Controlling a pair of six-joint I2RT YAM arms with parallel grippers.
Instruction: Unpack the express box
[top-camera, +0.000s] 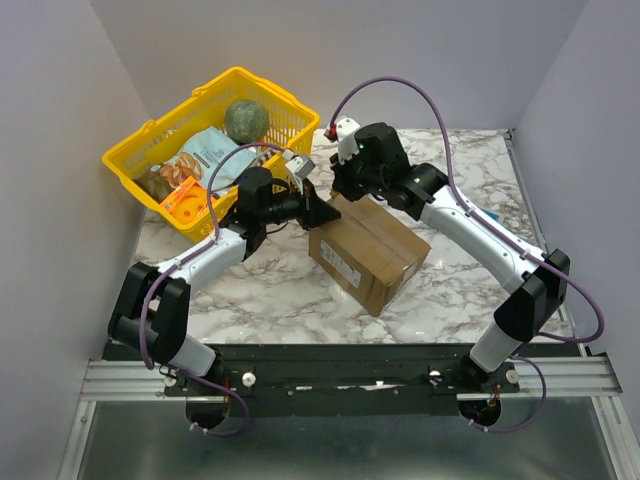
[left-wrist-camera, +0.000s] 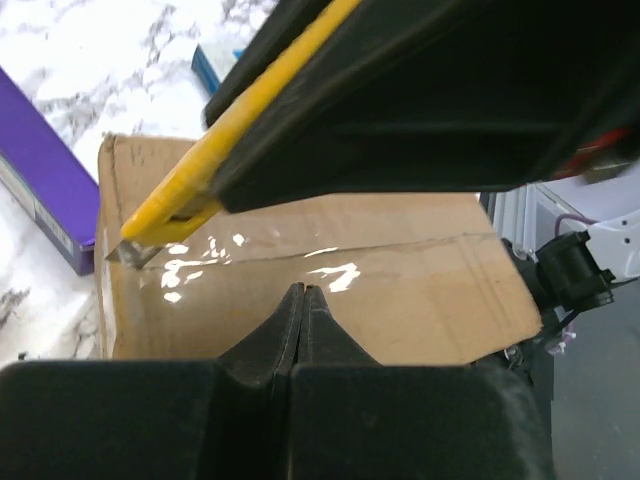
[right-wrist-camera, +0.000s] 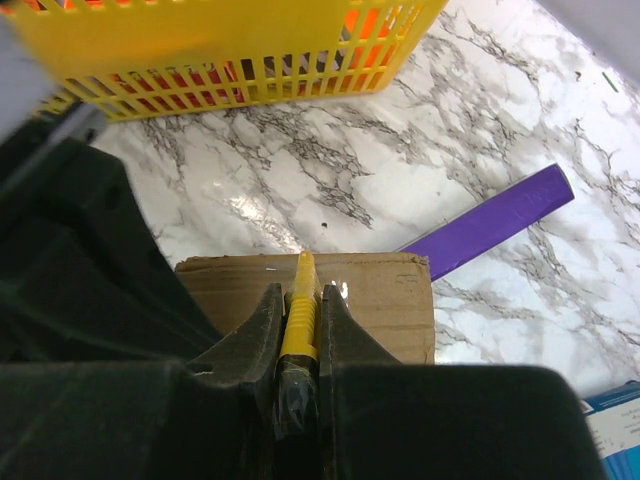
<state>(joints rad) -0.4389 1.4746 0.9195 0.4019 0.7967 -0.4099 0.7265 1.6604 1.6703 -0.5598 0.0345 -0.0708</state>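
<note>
The right gripper (right-wrist-camera: 298, 305), clenched on a yellow utility knife (left-wrist-camera: 185, 190), has the blade (left-wrist-camera: 128, 252) at the taped seam (left-wrist-camera: 400, 245) of the express box (left-wrist-camera: 420, 300) just beneath it, and should cut shallow and straight while the left gripper (left-wrist-camera: 303, 298), closed on nothing, braces the box.

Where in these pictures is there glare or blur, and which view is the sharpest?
Left wrist: white glare on the taped top of the express box; the yellow knife, close to the lens, is soft. Right wrist: the left gripper is blurred, and the marble table shines in one spot. Top external: sharp and evenly lit.
</note>
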